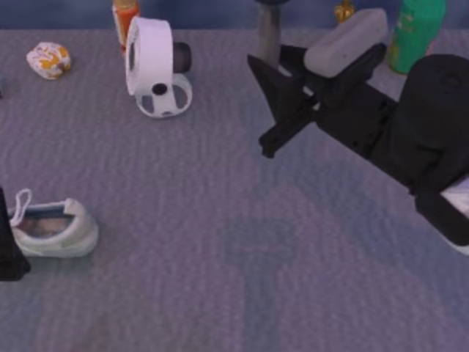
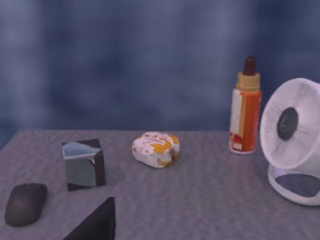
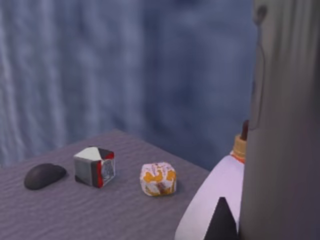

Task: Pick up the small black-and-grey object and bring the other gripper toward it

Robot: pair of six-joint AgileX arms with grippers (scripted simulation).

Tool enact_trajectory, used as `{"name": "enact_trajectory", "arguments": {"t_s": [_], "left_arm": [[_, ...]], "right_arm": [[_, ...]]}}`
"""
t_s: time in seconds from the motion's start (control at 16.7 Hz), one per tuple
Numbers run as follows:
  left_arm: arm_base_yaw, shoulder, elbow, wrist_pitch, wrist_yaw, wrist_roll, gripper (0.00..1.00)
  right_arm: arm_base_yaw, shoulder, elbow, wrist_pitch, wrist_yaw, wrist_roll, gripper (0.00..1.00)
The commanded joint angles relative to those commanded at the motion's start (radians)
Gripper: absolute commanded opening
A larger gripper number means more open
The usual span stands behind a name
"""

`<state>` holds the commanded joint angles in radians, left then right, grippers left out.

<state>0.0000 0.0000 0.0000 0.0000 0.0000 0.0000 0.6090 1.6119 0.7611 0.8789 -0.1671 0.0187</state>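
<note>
Right claw (image 1: 270, 103) at table's (image 1: 220, 242) twelve o'clock, apparently clamping the slim grey-handled, black-headed stick (image 1: 268, 33) upright, lifted for handover. Left claw (image 1: 9, 242) parked at nine; fingers' spread cannot be told.

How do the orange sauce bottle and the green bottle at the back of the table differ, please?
The orange sauce bottle stands at the back left beside the white fan; the green bottle stands at the back right, behind the right arm. The orange one looks slimmer, the green one wider. Both stand upright.
</note>
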Motion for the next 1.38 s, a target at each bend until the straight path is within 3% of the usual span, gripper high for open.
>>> {"name": "enact_trajectory", "arguments": {"t_s": [0.12,0.78,1.02,1.38], "left_arm": [[0.000,0.000,0.000,0.000,0.000,0.000,1.00],[-0.006,0.013,0.010,0.007,0.008,0.000,1.00],[-0.065,0.164,0.112,0.077,0.090,0.003,1.00],[-0.210,0.625,0.358,0.241,0.291,0.010,1.00]], "right_arm": [[0.020,-0.009,-0.013,0.008,0.018,0.000,0.00],[0.020,-0.009,-0.013,0.008,0.018,0.000,0.00],[0.020,-0.009,-0.013,0.008,0.018,0.000,0.00],[0.020,-0.009,-0.013,0.008,0.018,0.000,0.00]]}}
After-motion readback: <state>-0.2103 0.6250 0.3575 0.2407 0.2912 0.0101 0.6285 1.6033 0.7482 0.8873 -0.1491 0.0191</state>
